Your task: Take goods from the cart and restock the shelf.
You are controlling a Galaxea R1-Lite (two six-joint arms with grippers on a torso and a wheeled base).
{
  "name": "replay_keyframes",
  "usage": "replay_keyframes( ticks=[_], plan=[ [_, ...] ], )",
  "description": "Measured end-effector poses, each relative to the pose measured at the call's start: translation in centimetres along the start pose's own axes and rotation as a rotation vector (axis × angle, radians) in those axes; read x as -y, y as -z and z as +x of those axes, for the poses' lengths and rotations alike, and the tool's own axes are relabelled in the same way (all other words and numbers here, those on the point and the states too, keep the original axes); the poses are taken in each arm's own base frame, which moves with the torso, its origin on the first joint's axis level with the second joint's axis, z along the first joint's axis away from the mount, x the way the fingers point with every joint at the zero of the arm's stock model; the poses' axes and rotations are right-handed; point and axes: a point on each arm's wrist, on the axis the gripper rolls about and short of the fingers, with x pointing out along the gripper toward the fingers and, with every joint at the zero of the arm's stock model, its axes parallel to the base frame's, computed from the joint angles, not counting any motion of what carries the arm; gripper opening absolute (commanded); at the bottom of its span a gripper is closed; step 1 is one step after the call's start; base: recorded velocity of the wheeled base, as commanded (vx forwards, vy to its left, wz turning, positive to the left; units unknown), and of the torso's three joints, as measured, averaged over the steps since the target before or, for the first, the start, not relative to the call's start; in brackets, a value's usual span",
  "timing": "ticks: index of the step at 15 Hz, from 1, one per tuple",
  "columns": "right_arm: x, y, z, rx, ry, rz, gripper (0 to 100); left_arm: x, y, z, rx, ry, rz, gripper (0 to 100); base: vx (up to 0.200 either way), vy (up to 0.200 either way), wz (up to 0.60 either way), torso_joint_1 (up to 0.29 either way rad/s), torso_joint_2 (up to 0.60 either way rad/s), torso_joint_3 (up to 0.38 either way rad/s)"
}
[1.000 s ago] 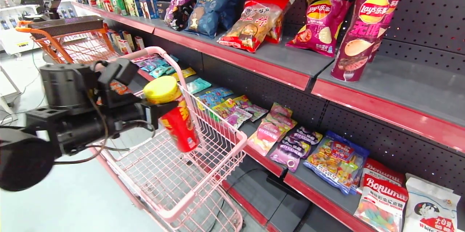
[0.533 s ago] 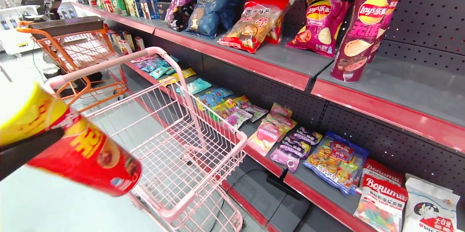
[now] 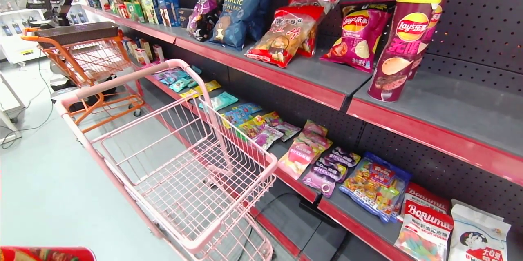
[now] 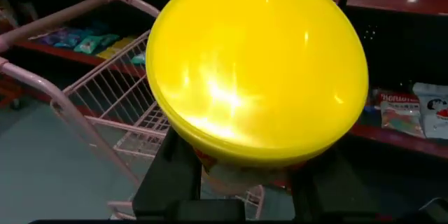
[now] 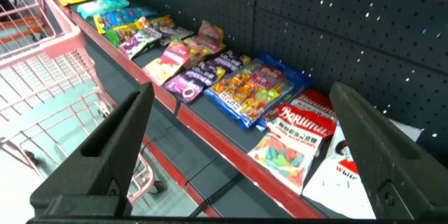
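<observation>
Holding a red chip can (image 3: 45,254) in the left pincer (image 4: 248,185), jaws closed on the body just under the yellow lid (image 4: 255,70). Showing in the head view as a red sliver along the bottom edge, lower left corner of the frame. Out of the pink cart (image 3: 241,131), well apart from the shelf. Cart basket bare of goods, so probably the last item to place.

Lid face-on to the left wrist camera, so long axis running roughly along that camera's line of sight. Cannot tell from the sliver in the head view whether upright or tilted.

Right pincer (image 5: 245,147) spread wide, nothing between the fingers, hanging near the lower shelf with its candy bags (image 5: 252,87).

Key relation: bare grey stretch of upper shelf (image 3: 449,101), right of centre in the head frame, just beside the standing purple chip cans (image 3: 394,48). From the can, up and far right across the frame, with the cart between. Likely slot, judging by like goods. Would want the axis vertical, lid up, to match those neighbours. Right arm nearer the shelf, but the load sits with the left.
</observation>
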Motion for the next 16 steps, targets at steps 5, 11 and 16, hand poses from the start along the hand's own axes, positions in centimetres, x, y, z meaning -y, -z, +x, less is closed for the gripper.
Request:
replay_keyframes(
  ticks=[5,11,16],
  plan=[
    [0.0,0.0,0.0,-0.001,0.0,-0.001,100,0.2,0.2,-1.1,0.053,-0.156,0.031,0,0.0,0.0,0.0,0.205,-0.55,-0.344],
    [0.0,0.0,0.0,-0.001,0.0,-0.002,100,-0.3,-0.9,0.4,0.022,-0.28,0.106,0,0.0,0.0,0.0,0.224,-0.54,-0.322],
    [0.0,0.0,0.0,0.0,-0.001,-0.001,100,-0.6,-1.4,0.7,-0.017,-0.395,0.203,0,0.0,0.0,0.0,0.144,-0.34,-0.193]
  ],
)
